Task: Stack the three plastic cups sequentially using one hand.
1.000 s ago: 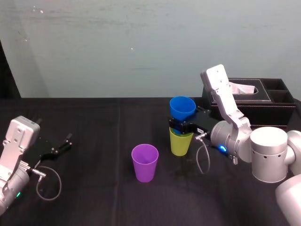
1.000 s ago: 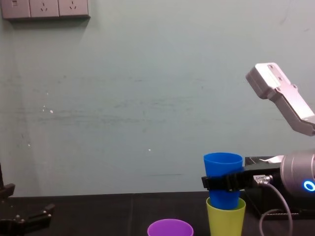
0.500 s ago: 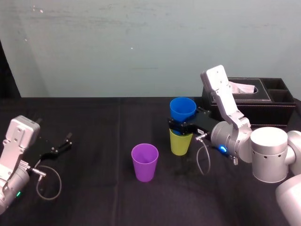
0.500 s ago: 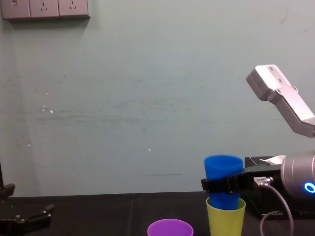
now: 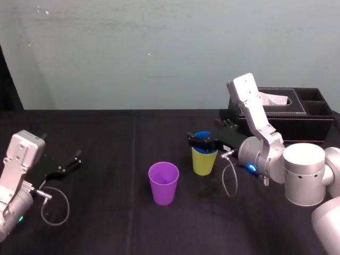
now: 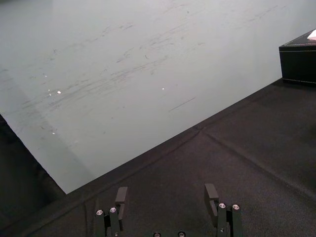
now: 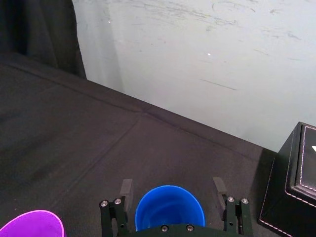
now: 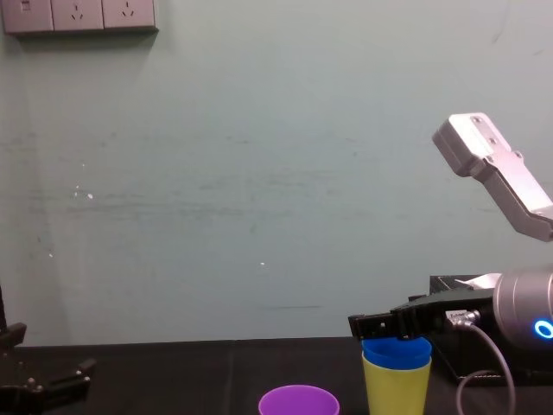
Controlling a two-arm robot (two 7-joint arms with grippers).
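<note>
The blue cup is nested deep in the yellow-green cup, with a band at its rim left above the yellow-green lip. The right gripper is held level with that rim.

From the head view its fingers show black against the cup. In the right wrist view they are spread, one on each side of the blue cup, with a gap to its wall.

From the chest view the right gripper is seen side-on, just above the yellow-green cup.

The purple cup stands upright, apart from the yellow-green cup, to its left and nearer the robot. The black tissue box lies behind and right of the yellow-green cup.

The left gripper is parked low over the table, well left of the yellow-green cup. Its spread fingers are made plain in the left wrist view.
</note>
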